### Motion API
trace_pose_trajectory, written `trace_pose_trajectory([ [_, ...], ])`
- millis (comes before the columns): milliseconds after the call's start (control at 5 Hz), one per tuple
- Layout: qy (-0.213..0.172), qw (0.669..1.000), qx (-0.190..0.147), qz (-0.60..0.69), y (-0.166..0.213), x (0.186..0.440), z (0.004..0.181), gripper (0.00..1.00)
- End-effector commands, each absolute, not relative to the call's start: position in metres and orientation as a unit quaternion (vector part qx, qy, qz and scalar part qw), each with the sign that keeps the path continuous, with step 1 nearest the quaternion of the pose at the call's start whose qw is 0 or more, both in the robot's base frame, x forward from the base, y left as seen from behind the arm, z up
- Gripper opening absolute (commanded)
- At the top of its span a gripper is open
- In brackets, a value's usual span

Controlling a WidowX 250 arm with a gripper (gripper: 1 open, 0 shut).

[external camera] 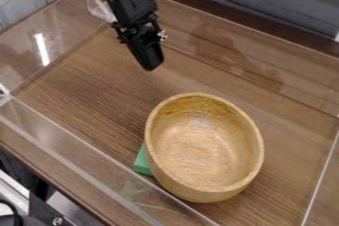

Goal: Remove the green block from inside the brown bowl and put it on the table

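In the camera view, the closed, empty gripper (pixel 155 65) hung over the table (pixel 75 88); the green block (pixel 142 161) lay outside the bowl (pixel 203 149), just beside its left wall, toward the picture's bottom from the gripper.

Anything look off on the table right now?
Yes: the green block sits outside the brown bowl, partly hidden by its left side in the image. Nothing looks spilled.
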State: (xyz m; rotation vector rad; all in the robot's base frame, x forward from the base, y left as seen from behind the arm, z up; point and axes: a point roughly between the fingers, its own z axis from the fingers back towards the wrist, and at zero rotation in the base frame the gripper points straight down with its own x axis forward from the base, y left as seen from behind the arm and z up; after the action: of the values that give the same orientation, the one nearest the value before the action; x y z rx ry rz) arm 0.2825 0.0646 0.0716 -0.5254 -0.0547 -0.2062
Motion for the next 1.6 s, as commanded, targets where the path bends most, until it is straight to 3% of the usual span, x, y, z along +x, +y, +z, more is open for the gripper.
trace_pose_trajectory([
  [0, -0.041, 0.960, -0.248, -0.121, 0.065, 0.286, 0.080, 0.00],
  [400, -0.037, 0.959, -0.248, -0.129, 0.065, 0.286, 0.080, 0.00],
  [600, -0.037, 0.959, -0.248, -0.132, 0.066, 0.286, 0.081, 1.00],
  [1200, -0.035, 0.958, -0.247, -0.140, 0.067, 0.278, 0.083, 1.00],
  [1400, -0.039, 0.959, -0.245, -0.136, 0.071, 0.275, 0.087, 0.00],
])
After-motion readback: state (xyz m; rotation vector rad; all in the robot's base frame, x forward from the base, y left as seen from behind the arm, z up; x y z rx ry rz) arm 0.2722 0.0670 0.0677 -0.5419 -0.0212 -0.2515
